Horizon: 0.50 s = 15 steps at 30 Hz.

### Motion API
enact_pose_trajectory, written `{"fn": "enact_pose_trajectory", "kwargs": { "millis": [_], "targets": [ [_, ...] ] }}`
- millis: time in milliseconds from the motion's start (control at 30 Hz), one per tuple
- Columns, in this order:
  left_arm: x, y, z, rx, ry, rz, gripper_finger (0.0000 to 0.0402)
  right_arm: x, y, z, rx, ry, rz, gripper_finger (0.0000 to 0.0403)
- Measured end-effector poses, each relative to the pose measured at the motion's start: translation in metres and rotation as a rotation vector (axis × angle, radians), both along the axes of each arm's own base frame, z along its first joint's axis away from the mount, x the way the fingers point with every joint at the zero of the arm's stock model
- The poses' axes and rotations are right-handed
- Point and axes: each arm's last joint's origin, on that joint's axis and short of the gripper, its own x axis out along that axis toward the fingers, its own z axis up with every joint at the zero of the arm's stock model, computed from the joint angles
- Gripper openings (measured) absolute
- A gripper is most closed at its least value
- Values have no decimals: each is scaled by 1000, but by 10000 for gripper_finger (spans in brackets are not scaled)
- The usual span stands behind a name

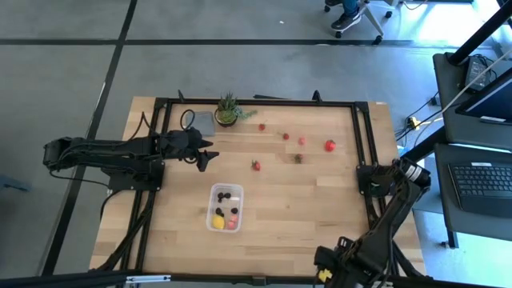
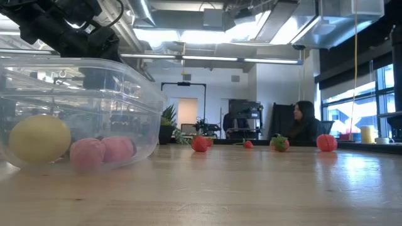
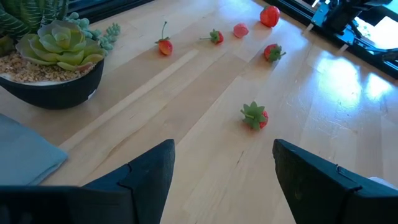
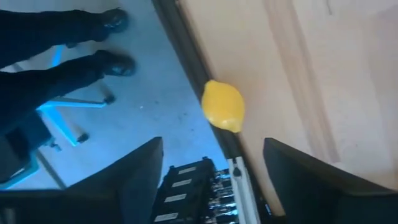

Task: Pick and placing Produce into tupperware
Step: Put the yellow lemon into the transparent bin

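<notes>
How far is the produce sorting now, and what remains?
Done: several pieces, one yellow, lie in the tupperware. In hand: nothing; the left end effector hangs open near a strawberry. Left: the red pieces on the table, and a lemon at its edge.

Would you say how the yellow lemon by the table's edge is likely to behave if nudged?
The lemon looks rounded and smooth, so it would probably roll. It sits right at the table edge, so a push could tip it off. The right tool stands open near it.
</notes>
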Motion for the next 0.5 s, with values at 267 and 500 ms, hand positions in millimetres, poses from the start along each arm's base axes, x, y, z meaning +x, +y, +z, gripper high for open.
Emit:
{"fn": "enact_pose_trajectory", "kwargs": {
  "millis": [267,500],
  "targets": [
    [0,0,0,0,0,0,261,-3,8,-14,-41,28,26,352],
    [0,0,0,0,0,0,261,-4,21,-30,-20,83,-4,355]
  ]
}}
